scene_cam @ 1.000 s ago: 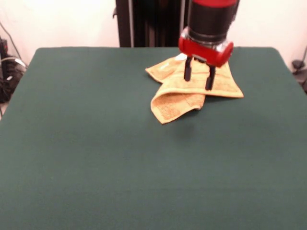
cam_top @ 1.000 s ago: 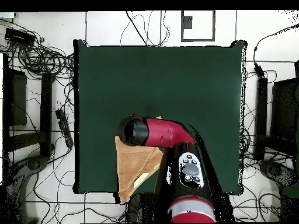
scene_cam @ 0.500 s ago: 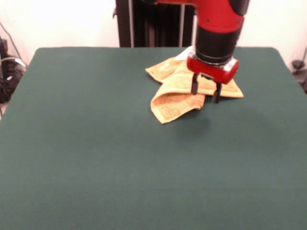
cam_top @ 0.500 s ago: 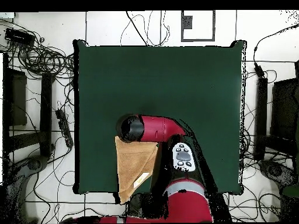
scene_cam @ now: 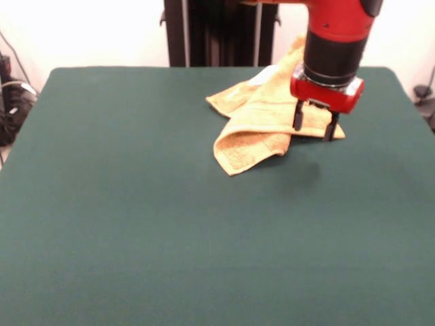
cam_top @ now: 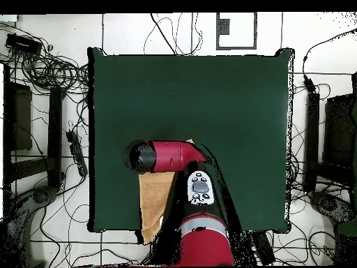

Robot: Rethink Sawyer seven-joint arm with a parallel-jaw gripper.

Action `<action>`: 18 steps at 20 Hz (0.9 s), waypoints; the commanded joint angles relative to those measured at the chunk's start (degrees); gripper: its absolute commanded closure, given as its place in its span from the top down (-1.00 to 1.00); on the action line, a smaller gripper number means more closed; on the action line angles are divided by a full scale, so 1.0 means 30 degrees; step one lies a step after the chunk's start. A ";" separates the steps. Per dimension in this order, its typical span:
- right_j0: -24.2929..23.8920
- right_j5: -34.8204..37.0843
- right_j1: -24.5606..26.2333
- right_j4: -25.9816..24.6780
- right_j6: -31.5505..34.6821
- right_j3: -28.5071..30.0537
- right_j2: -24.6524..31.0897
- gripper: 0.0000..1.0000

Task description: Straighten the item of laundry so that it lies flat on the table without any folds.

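The orange-tan towel lies crumpled and folded over itself near the far right of the dark green table. One flap is doubled toward the front, and part of it rises beside the arm at the far edge. My gripper is open and empty, with its fingers pointing down at the towel's right corner. In the overhead view the towel lies by the table's bottom edge and reaches past it. The arm's wrist hides the gripper there.
The black pedestal stands behind the table's far edge. Cables and stands lie on the floor around the table.
The gripper has moved right across the towel in the front view, from over its middle to its right corner. It stayed open, and the towel has not visibly moved.
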 commanded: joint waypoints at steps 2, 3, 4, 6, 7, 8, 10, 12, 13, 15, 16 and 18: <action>0.1265 0.1248 -0.0471 0.0841 0.1898 0.0909 0.1766 1.00; 0.1312 0.1195 -0.0655 0.0921 0.1993 0.1143 0.1796 1.00; 0.1358 0.1141 -0.0839 0.1002 0.2087 0.1378 0.1826 1.00; 0.1239 0.0947 -0.0677 0.0945 0.1883 0.1371 0.1903 1.00; 0.1139 0.0792 -0.0501 0.0887 0.1721 0.1331 0.1975 1.00; 0.1087 0.0457 -0.0214 0.0803 0.1646 0.1320 0.2032 1.00; 0.1089 0.0029 0.0285 0.0698 0.1634 0.1183 0.2013 1.00; 0.1342 -0.0560 0.0457 0.0668 0.1914 0.1518 0.2029 1.00; 0.1456 -0.0833 0.0585 0.0636 0.2042 0.1597 0.2007 1.00; 0.1680 -0.1109 0.0782 0.0611 0.2241 0.1698 0.1949 1.00; 0.1848 -0.1175 0.0845 0.0583 0.2366 0.1686 0.1834 1.00; 0.2033 -0.1366 0.1189 0.0539 0.2506 0.1476 0.1660 1.00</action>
